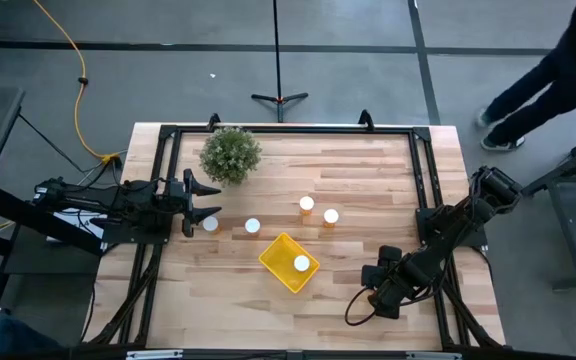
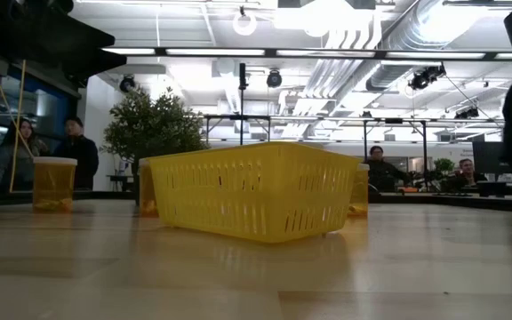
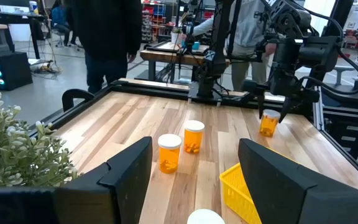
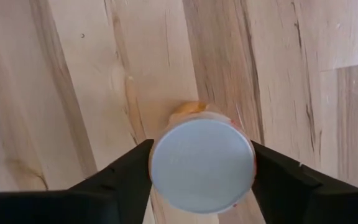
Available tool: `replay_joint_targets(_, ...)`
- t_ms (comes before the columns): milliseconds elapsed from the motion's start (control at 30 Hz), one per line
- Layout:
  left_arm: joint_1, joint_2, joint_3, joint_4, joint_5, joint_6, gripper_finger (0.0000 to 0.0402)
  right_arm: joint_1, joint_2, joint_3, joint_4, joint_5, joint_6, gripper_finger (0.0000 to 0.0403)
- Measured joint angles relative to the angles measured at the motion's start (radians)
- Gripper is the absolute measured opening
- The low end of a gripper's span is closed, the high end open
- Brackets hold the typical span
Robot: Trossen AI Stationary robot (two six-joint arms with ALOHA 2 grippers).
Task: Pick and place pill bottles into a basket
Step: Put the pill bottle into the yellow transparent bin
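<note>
The yellow basket (image 1: 288, 262) lies on the table's middle near part, with one white-capped orange pill bottle (image 1: 301, 264) in it; the basket also shows in the low view (image 2: 256, 200). Two bottles (image 1: 307, 205) (image 1: 331, 216) stand upright beyond it and one (image 1: 253, 227) to its left. My left gripper (image 1: 204, 208) is open at the table's left, with another bottle (image 1: 211, 224) by its fingertips; that bottle's cap (image 3: 205, 216) shows beside the nearer finger. My right gripper (image 1: 373, 296) is near the table's near right, shut on a bottle (image 4: 202, 165). My right gripper pinches the bottle at its top, by the white cap's two sides (image 4: 157, 163), between its two fingers. The fingers come from above, pointing down. The bottle stays upright below them (image 3: 268, 122); whether its base is on the table I cannot tell.
A round green potted plant (image 1: 230, 153) stands at the far left of the table, close to my left arm. A black frame (image 1: 288, 130) runs around the table. A person (image 1: 538, 70) walks past the far right corner; other people sit in the room behind.
</note>
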Motion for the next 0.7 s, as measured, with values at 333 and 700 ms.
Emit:
replay_joint_targets(333,0.0,0.0,0.0,0.0,0.0,0.0,0.0276,-0.001,0.0,0.001,0.0,-0.007,0.0,0.0217)
replay_joint_targets(700,0.0,0.0,0.0,0.0,0.0,0.0,0.0276,-0.063,0.0,0.003,0.052,-0.065,-0.047,0.021)
